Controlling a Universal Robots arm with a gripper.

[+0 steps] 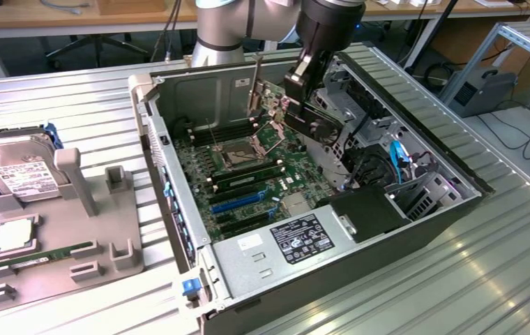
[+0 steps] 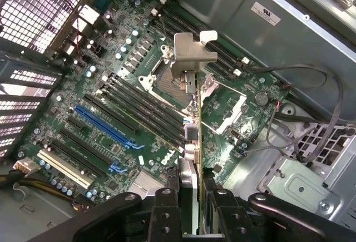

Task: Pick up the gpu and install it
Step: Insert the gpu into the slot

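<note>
The gpu (image 1: 279, 105) hangs on edge over the open computer case (image 1: 246, 269), its silvery bracket (image 1: 256, 84) at the end toward the exterior view's left. My gripper (image 1: 300, 85) is shut on the card from above. In the wrist view the gpu (image 2: 191, 136) runs edge-on away from my gripper (image 2: 192, 197), one finger (image 2: 166, 211) on each side, with the bracket (image 2: 189, 55) at the far end. The card floats above the motherboard (image 2: 139, 69), over the CPU socket area and apart from the blue expansion slots (image 2: 105, 122).
The motherboard (image 1: 237, 174) lies flat in the case, with a blue slot (image 1: 237, 202) toward the front. Drive cages and blue cables (image 1: 397, 157) crowd the case's right side. On the exterior view's left, a grey fixture (image 1: 107, 237) holds a hard drive (image 1: 19, 174), a CPU (image 1: 12, 237) and a RAM stick (image 1: 42, 257).
</note>
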